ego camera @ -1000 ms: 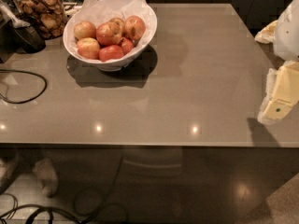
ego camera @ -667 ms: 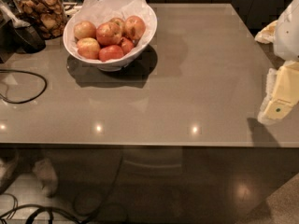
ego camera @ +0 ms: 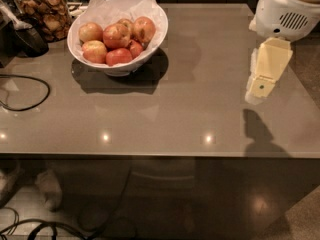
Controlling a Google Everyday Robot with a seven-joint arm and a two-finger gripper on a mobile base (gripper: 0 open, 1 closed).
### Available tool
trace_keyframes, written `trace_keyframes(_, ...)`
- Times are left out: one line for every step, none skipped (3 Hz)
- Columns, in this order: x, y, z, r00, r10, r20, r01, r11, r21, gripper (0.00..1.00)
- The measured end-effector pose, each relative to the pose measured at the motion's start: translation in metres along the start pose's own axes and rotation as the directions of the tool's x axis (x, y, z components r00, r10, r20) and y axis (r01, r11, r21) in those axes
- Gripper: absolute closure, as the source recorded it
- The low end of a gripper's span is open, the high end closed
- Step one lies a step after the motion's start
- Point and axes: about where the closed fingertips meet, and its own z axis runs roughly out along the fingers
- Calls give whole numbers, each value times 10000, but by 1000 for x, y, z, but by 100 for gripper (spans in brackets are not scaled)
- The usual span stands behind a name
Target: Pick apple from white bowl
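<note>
One claw (ego camera: pixel 259 89) in view: a cream-coloured two-finger thing hanging off the white robot arm (ego camera: pixel 287 9) at the right edge, tip pointing down and a bit to the left. It hovers over the right side of the glossy grey-brown desk (ego camera: pixel 175 119), not touching anything, and it throws a dark shadow on the surface just below it. Honestly can't tell whether it's released or clenched from this angle, but nothing is in it.

The large round apple, red-orange with yellowish mottled patches (ego camera: pixel 116 35), is well apart from the claw, across the desk at the back, left of centre. It sits near the middle of the wide glossy white bowl lined with white paper (ego camera: pixel 120 66), packed in with several other apples, some paler, some smaller and deep red. The paper's corners poke up above the rim.

Just left of the bowl stands a glass jar of brown snacks (ego camera: pixel 42 11). A thin black cable (ego camera: pixel 30 91) loops on the desk near the left edge.
</note>
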Motion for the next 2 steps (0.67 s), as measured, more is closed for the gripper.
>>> trace_keyframes(-6,-3,1,9999,18,116,-20,9999,158,0)
trace_keyframes(-39,-16,9,9953,628,740,-612,9978,-243,0)
